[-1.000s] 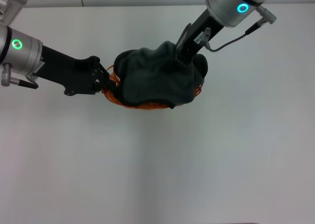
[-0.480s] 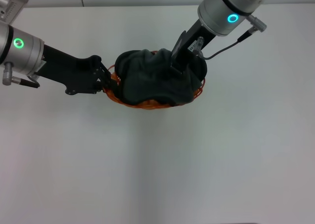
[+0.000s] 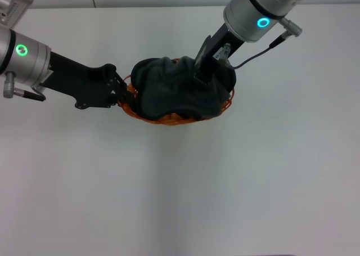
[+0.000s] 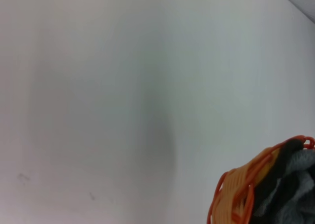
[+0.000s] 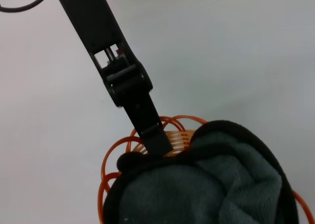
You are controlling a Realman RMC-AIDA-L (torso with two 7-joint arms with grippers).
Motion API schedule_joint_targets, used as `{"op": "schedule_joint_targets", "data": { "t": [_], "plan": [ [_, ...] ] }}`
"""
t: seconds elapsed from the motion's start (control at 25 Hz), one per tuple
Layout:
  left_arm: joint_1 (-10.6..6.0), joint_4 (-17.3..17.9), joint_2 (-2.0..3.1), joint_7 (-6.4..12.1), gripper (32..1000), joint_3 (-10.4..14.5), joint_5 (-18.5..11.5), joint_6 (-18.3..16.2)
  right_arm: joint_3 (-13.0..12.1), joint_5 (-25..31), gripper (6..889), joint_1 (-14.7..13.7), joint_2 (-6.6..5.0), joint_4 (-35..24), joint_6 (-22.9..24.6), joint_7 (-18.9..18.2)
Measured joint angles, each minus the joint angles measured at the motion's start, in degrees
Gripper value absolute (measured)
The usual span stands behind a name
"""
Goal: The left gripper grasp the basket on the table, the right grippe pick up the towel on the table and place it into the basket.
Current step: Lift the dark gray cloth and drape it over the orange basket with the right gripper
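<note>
Filling basket (image 3: 169,118), grey towel (image 3: 174,93), right gripper (image 3: 202,76) inside

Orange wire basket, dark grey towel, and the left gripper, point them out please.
orange wire basket (image 3: 169,120), head view, front rim.
dark grey towel (image 3: 171,93), head view, bunched middle.
left gripper (image 3: 122,91), head view, fingertips at basket rim.

I see the bunched dark grey cloth towel (image 3: 179,93) in the oval orange wire basket (image 3: 169,120) on the white bench (image 3: 180,188), left gripper (image 3: 122,93) at its left rim.
</note>
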Motion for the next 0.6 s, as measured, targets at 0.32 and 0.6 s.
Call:
{"op": "schedule_joint_targets", "data": {
  "t": [0.32,0.6],
  "plan": [
    [0.02,0.0,0.0,0.0,98,0.0,0.0,0.0,-0.1,0.02,150,0.11,0.01,-0.01,0.06,0.0],
    [0.02,0.0,0.0,0.0,98,0.0,0.0,0.0,-0.09,0.08,160,0.13,0.01,-0.01,0.72,0.35]
  ]
}}
